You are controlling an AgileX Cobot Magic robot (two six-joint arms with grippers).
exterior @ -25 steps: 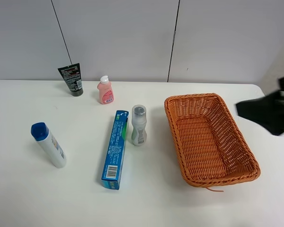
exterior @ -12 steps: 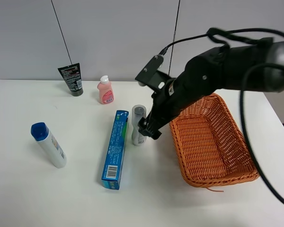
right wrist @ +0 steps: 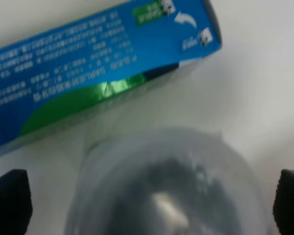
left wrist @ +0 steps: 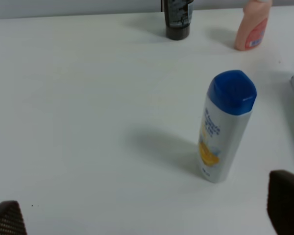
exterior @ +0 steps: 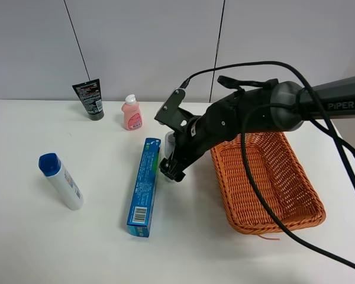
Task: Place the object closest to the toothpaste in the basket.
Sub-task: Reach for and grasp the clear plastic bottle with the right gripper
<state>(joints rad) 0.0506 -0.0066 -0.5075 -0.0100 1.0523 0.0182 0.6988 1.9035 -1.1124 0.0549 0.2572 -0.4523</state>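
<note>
Bottle, translucent grey, stands beside blue toothpaste box.

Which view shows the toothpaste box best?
The exterior high view: the toothpaste box shows at full length. The right wrist view shows only one end, close and blurred; the left wrist view catches at most a sliver at the frame edge.

The toothpaste box lies just beside the clear bottle; the basket stands near its other side.

R arm reaches across middle, R gripper low, jaws spread; L gripper likewise spread.
</note>
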